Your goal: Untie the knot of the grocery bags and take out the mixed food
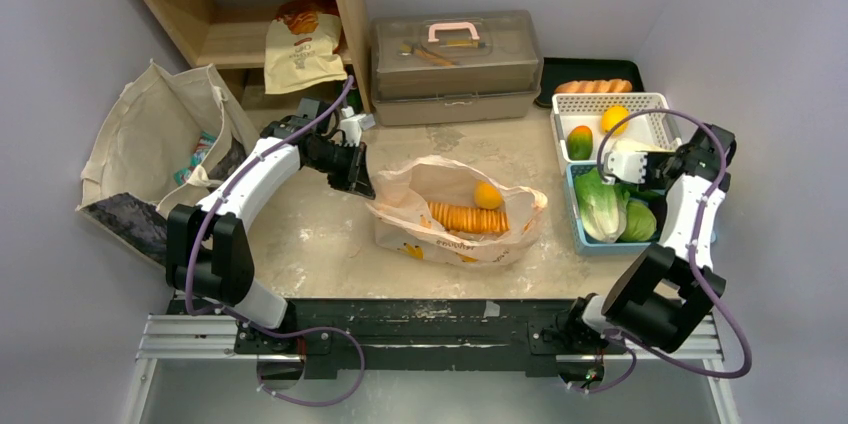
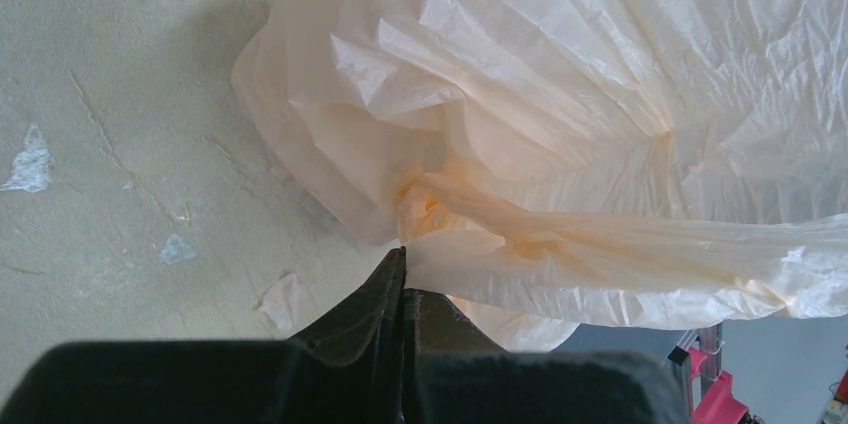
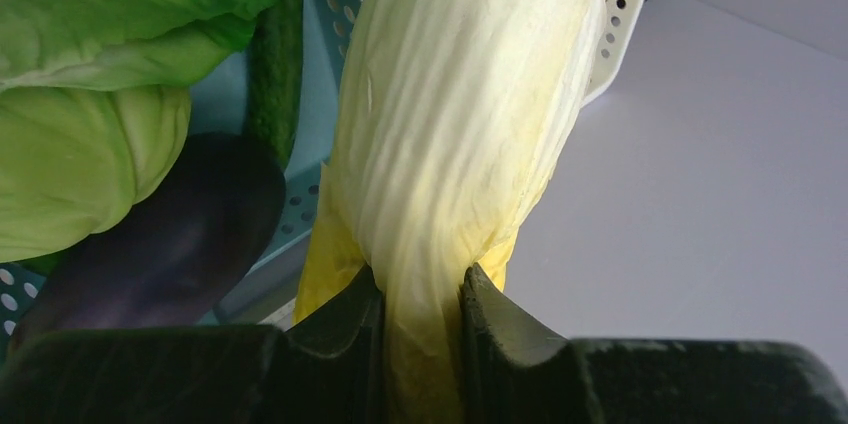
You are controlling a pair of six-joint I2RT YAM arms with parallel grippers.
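The bag (image 1: 405, 206) lies open mid-table (image 1: 320, 236), with a row of round orange crackers (image 1: 468, 218) and a round fruit (image 1: 488, 195) inside. My left arm (image 1: 255, 169) bends out from its base and reaches right, low, to the bag's left corner. The left fingers (image 2: 385, 296) are pressed together, tips pinching plastic at the open bag's rim. My right arm (image 1: 690, 209) stands up, its wrist folded left above the blue basket (image 1: 575, 226). The right fingers (image 3: 352, 316) are clamped on the yellow end of the cabbage (image 3: 460, 114).

One grocery bag (image 1: 400, 206), one toolbox (image 1: 455, 64) — one white basket (image 1: 600, 101), one blue basket (image 1: 575, 216)
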